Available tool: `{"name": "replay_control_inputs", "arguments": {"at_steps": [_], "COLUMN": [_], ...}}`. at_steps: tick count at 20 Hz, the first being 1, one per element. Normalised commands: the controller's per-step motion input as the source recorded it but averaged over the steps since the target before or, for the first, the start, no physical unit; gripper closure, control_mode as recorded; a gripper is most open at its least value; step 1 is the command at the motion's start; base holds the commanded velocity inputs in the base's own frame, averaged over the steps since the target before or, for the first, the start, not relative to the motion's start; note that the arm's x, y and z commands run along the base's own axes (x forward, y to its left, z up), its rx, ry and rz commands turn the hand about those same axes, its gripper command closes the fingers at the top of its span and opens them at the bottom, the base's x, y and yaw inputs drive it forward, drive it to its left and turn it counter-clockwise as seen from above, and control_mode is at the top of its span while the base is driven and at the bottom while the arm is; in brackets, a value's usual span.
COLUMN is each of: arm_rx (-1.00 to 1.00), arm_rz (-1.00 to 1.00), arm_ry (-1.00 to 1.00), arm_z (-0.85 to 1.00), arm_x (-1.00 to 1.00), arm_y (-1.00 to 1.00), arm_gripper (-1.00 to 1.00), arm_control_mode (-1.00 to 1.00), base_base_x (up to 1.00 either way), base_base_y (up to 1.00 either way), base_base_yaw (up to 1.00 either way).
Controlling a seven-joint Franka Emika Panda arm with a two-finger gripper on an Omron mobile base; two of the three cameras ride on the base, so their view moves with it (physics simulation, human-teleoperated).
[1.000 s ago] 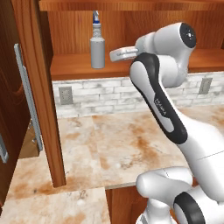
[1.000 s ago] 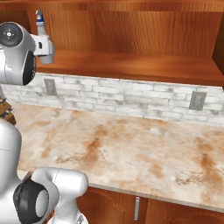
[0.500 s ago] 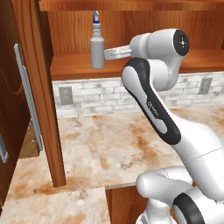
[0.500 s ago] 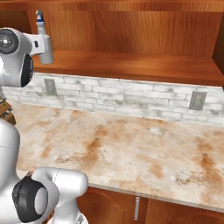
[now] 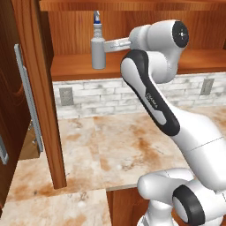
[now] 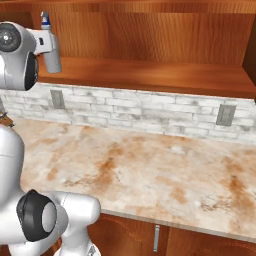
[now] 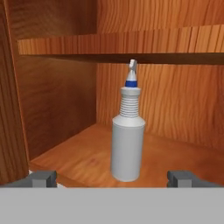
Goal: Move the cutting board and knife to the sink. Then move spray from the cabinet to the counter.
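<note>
- The spray (image 7: 127,144) stood upright on the lower shelf (image 5: 190,64) of the cabinet (image 5: 42,88), near the shelf's left end and a little back from its front edge, with the blue-and-white nozzle at the top just under the shelf above.
- Its long axis ran straight up and down; the grey body was the widest part and the ribbed neck narrowed above it.
- The gripper (image 7: 113,178) was level with the upper body of the bottle and faced it head-on, and the bottle sat roughly centred between the two fingertips (image 7: 41,178) in the hand view.
- The jaws were spread wide, one tip on each side of the bottle's line, and held nothing; the bottle looked to be just ahead of the tips, not yet between them.
- From the left base view the hand (image 5: 115,43) reached in from the right, its end at the bottle's side.
- By my reading, the coming move was a short straight push forward so the fingers bracket the body, then a squeeze.
- The counter (image 6: 165,175) below the shelf was where the bottle had to go.
</note>
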Motion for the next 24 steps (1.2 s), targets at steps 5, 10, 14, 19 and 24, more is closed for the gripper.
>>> {"name": "replay_control_inputs", "arguments": {"at_steps": [5, 10, 14, 19, 24], "arm_rx": [0.0, 0.0, 0.0, 0.0, 0.0], "arm_rz": [0.0, 0.0, 0.0, -0.01, -0.02], "arm_ry": [0.0, -0.02, -0.06, -0.05, 0.0], "arm_z": [0.11, 0.0, -0.03, -0.01, 0.0], "arm_x": [0.17, 0.16, 0.04, 0.08, 0.08], "arm_y": [0.05, 0.06, 0.04, 0.03, 0.0], "arm_gripper": [-1.0, -1.0, -1.0, -1.0, -1.0], "arm_control_mode": [-1.0, -1.0, -1.0, -1.0, -1.0], "base_base_x": [0.0, 0.0, 0.0, 0.0, 0.0], "base_base_y": [0.0, 0.0, 0.0, 0.0, 0.0], "base_base_yaw": [0.0, 0.0, 0.0, 0.0, 0.0]}}
